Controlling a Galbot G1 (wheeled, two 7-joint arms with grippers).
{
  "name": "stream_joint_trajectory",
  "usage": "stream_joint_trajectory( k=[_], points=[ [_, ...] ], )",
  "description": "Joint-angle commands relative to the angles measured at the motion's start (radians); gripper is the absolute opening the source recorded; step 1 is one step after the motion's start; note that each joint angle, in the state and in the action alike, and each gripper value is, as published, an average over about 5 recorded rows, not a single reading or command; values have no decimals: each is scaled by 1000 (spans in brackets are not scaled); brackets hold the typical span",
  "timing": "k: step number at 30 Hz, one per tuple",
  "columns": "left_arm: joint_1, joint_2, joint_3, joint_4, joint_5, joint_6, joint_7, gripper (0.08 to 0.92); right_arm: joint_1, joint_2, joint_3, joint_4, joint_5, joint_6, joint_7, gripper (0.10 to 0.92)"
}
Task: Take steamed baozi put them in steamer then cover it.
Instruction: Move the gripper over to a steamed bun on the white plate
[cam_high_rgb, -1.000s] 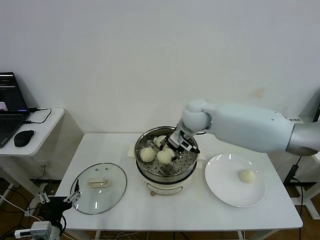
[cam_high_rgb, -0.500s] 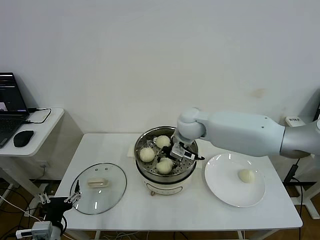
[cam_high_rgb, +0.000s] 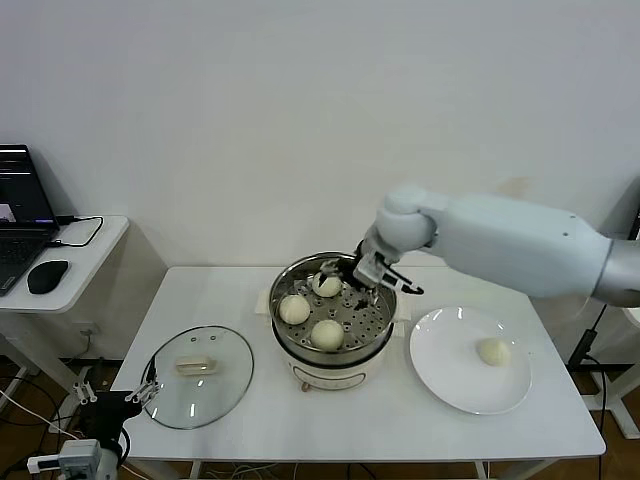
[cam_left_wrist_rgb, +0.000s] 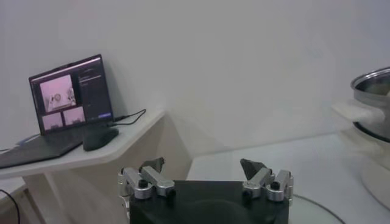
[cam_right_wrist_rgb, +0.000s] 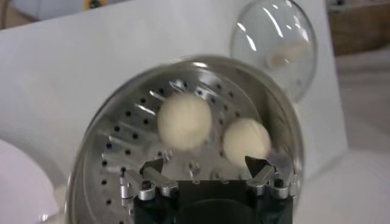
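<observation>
Right gripper (cam_high_rgb: 372, 283) hovers over steamer (cam_high_rgb: 372, 332), fingers spread wide and empty; three steamed baozi (cam_high_rgb: 326, 333) inside. Left gripper (cam_left_wrist_rgb: 205, 176) idle, fingers open.

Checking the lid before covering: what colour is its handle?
Cream-white, on the clear glass lid; its handle shows best in the head view.

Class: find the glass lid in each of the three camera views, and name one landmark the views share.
Head view: the glass lid lies flat on the table, on the robot's left of the steamer.
Left wrist view: only a sliver of the lid's rim shows, beside the left tool.
Right wrist view: the lid lies beyond the steamer's rim.
Shared landmark: the steamer.
</observation>
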Motion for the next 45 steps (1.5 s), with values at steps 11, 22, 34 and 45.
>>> stream_joint_trajectory(
  k=[11, 22, 34, 45],
  points=[
    [-22, 15, 30, 17, 0, 0, 2, 823, -257, -527, 235, 63, -29, -287, -80, 823],
    [-14, 19, 38, 20, 3, -1, 1, 823, -669, -531, 535, -115, -208, -205, -66, 823],
    [0, 24, 23, 23, 5, 0, 1, 823, -778, -429, 615, -232, -287, -194, -49, 823],
    [0, 17, 27, 30, 10, 0, 0, 823, -802, -330, 639, -331, -325, -183, -27, 823]
  ],
)
